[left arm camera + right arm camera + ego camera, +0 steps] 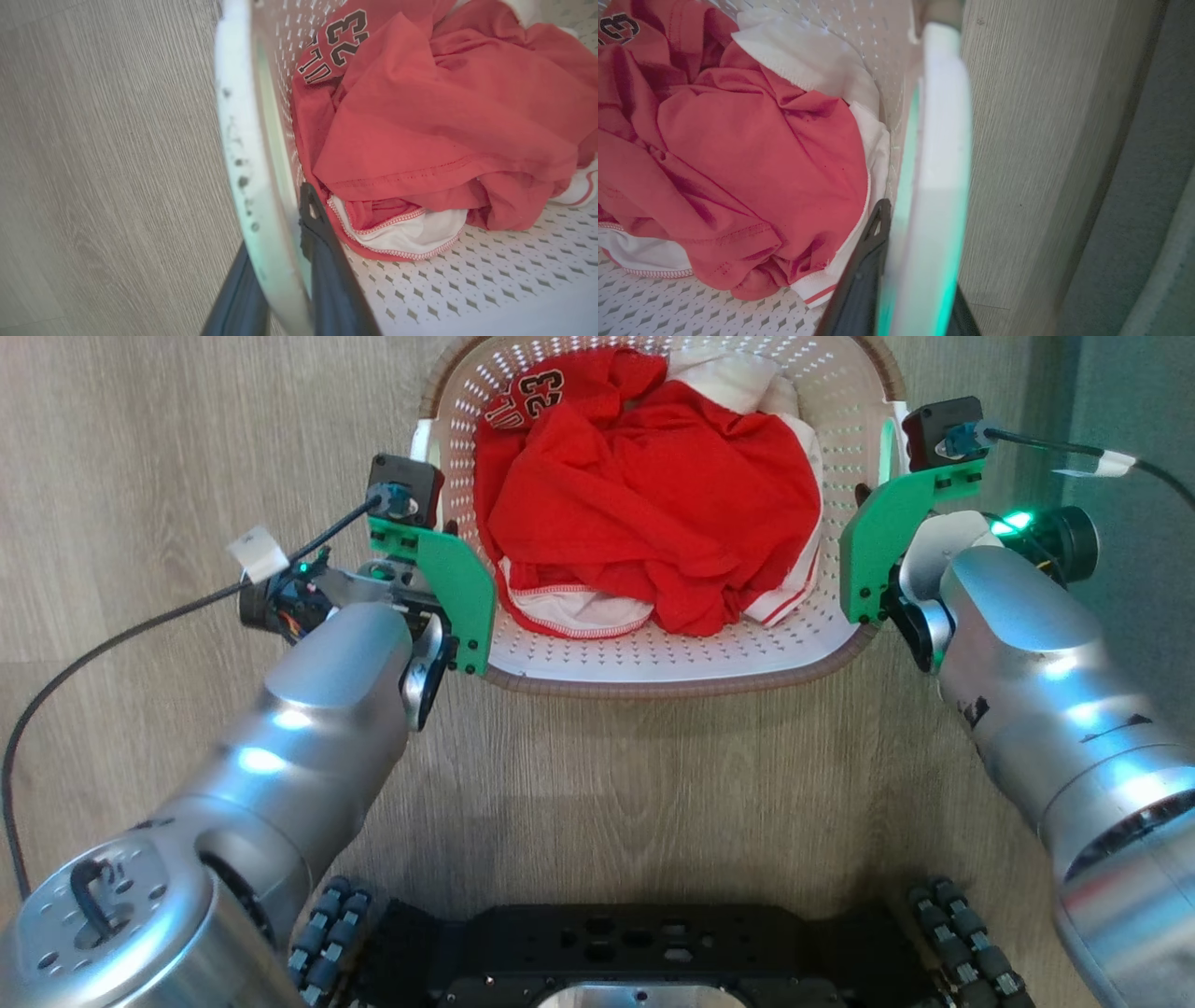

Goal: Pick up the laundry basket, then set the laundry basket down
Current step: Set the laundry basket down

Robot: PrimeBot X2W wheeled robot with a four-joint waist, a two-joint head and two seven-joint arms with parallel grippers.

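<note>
The laundry basket [653,658] sits between the two arms, straight ahead of the robot's base over the wood floor [140,476]; I cannot tell whether it rests there or is lifted. The left gripper [280,224] is closed across the white left handle [238,140], one dark finger inside the wall and one outside. The right gripper [920,261] clamps the right handle [943,116] likewise. A crumpled red number 23 jersey [653,495] and white garments [728,378] fill the basket.
</note>
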